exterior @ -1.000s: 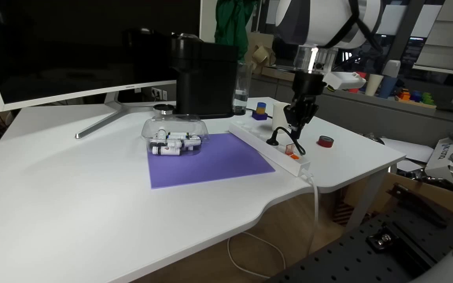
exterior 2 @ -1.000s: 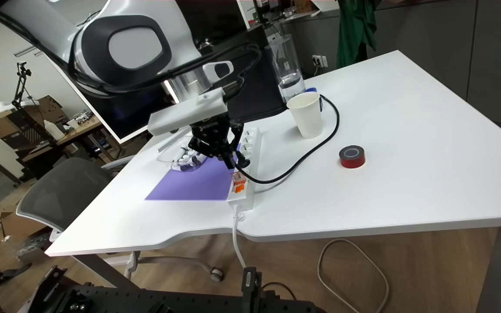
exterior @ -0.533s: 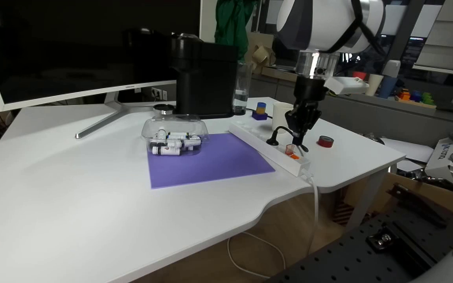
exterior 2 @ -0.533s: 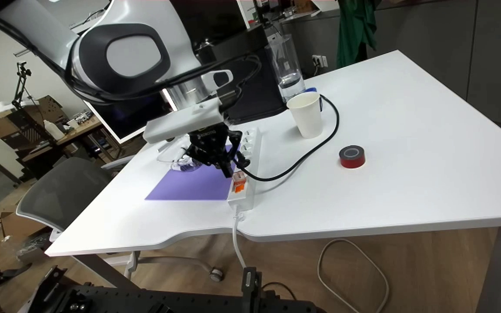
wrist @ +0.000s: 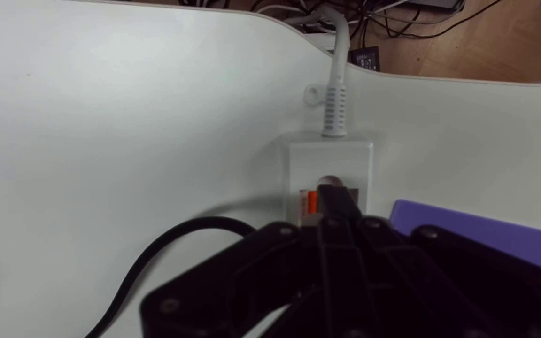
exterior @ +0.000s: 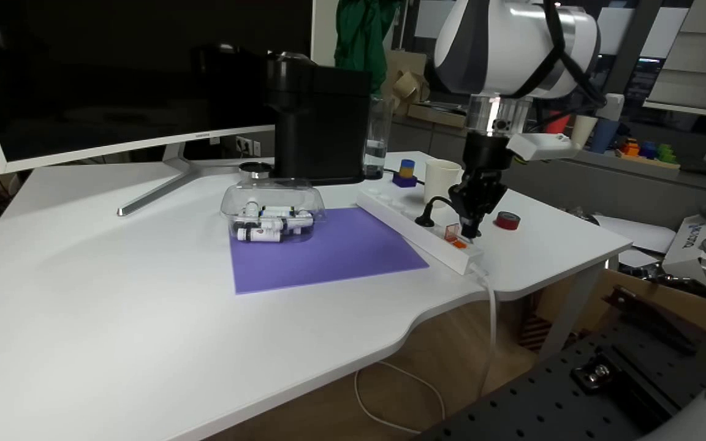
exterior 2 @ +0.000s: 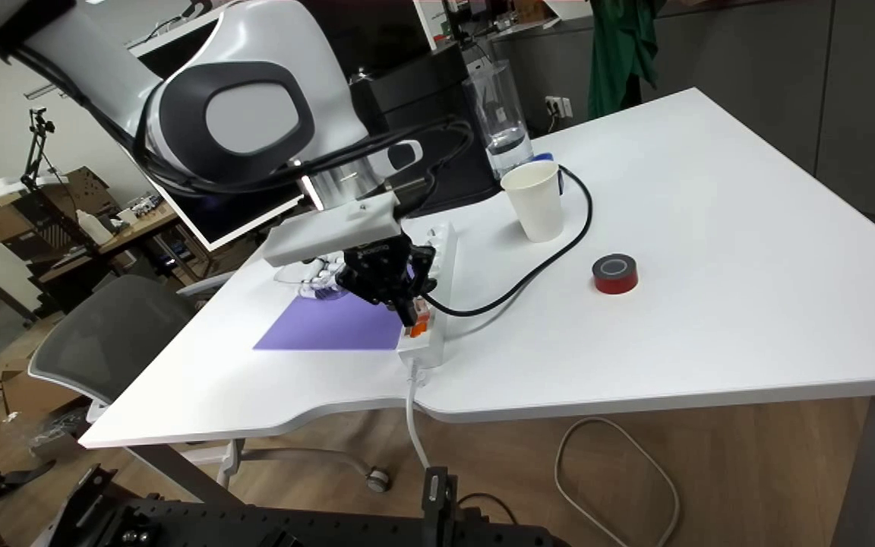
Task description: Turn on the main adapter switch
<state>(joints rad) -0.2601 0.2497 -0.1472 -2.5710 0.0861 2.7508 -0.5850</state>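
One gripper [exterior 2: 407, 313] at one switch [exterior 2: 418, 330]

The gripper is pinched narrow, its tip at the orange switch on the corded end of one strip [exterior: 414, 229]; whether touching, I cannot tell. One plug [exterior: 425, 219] sits in the strip. Near it: one cup [exterior 2: 534, 203], one tape roll [exterior 2: 614, 275], one mat [exterior: 341, 251], one box [exterior: 307, 199] of tubes [exterior: 259, 235] too overlapped to count. One white desk [exterior: 175, 306] carries these and one monitor [exterior: 144, 73]; beyond, one chair [exterior 2: 115, 334], wooden floor [exterior 2: 513, 463].

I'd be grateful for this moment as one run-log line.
gripper: shut, tip at switch | switch: partly hidden by gripper, contact and on/off unclear | power strip: on table, black plug inserted
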